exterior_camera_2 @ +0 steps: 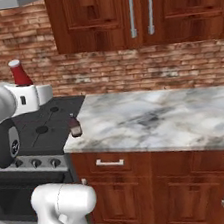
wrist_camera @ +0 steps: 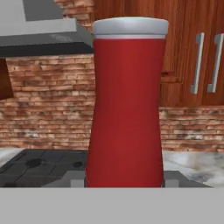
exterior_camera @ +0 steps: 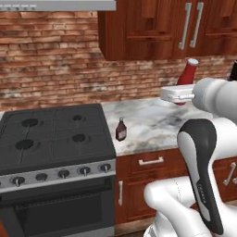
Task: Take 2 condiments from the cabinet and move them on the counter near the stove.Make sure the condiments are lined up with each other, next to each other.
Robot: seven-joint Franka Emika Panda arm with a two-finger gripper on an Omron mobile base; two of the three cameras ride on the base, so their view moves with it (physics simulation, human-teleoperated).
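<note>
A red brick wall [exterior_camera: 51, 60] runs behind, with what looks like a grey hood [wrist_camera: 39, 33] above

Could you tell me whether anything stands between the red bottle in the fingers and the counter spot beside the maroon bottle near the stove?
Nothing visible does. The red bottle is held above the counter, and the marble around the maroon bottle beside the stove is bare.

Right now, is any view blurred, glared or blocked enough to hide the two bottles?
Left base view: flat light, sharp, maroon bottle clear, white arm covers the red bottle's base. Right base view: same. Hand view: red bottle blocks the middle, no glare.
</note>
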